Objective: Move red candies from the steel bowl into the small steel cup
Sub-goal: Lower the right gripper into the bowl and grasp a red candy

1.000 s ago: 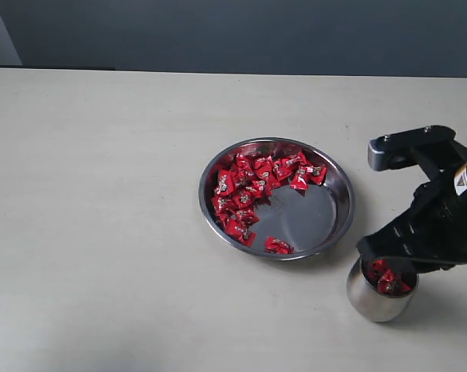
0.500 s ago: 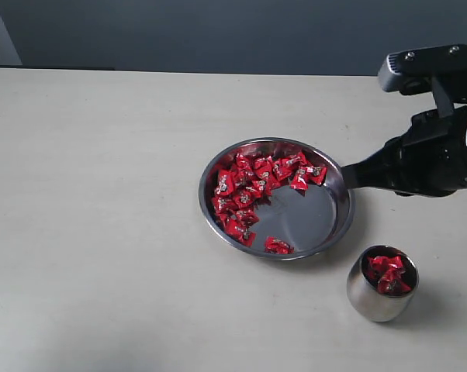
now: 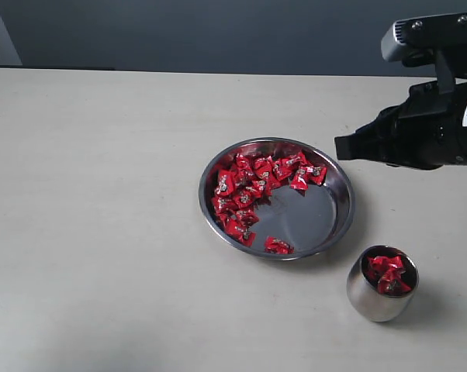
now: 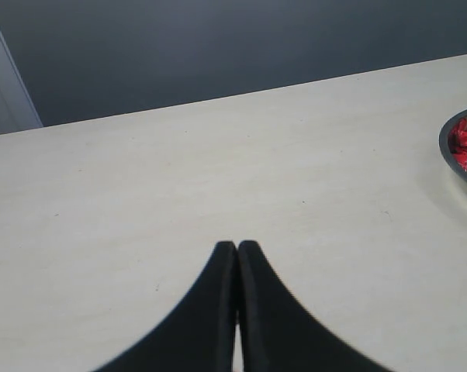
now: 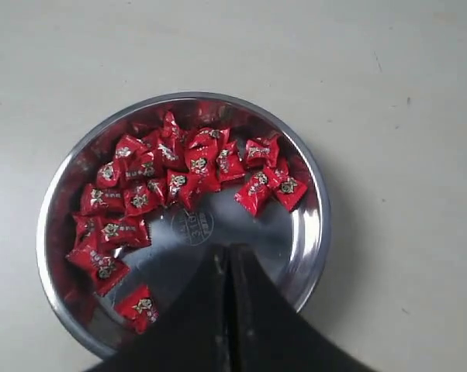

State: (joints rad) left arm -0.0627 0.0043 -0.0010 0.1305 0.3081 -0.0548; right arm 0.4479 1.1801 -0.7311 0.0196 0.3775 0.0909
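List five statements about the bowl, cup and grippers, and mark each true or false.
1. The steel bowl holds red candies. True.
2. The small steel cup is empty. False: red candies lie in it.
3. The right gripper is shut. True.
4. The left gripper is open. False: its jaws are pressed together.
5. The small steel cup stands outside the steel bowl. True.
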